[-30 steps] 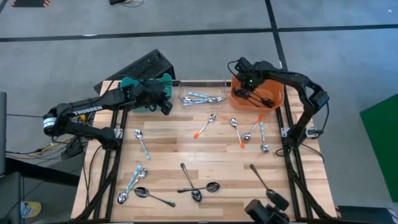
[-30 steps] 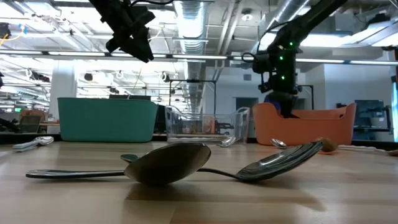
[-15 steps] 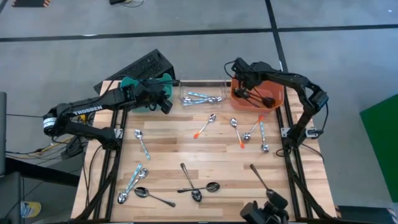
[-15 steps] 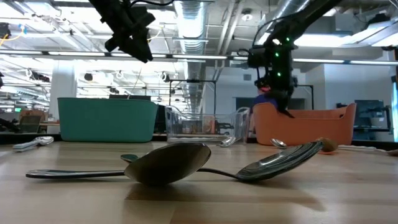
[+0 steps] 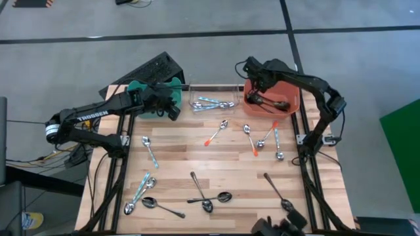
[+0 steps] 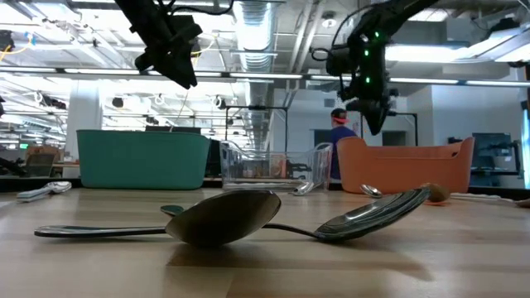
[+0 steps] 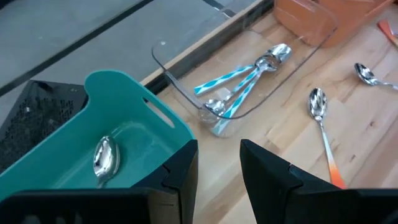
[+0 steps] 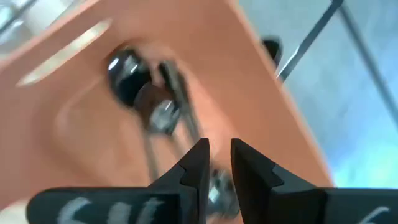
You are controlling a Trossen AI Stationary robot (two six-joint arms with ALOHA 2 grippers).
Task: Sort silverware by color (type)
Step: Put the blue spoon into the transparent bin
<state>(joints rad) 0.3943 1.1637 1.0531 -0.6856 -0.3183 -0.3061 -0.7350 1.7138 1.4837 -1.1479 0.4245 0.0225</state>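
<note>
Right tool (image 8: pixel 214 163) above orange bin (image 5: pixel 289 95), fingers slightly apart and empty, dark-handled spoons (image 8: pixel 146 93) with shiny bowls inside

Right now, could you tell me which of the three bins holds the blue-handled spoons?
The clear bin, in the middle between the teal bin and the orange bin; its blue-handled spoons show through the wall.

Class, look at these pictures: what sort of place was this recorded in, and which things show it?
Probably a robotics lab in an industrial hall: exposed silver ceiling ducts, long rows of workstations behind, and a butcher-block wooden table on a dark metal frame where small spoons get sorted.
</note>
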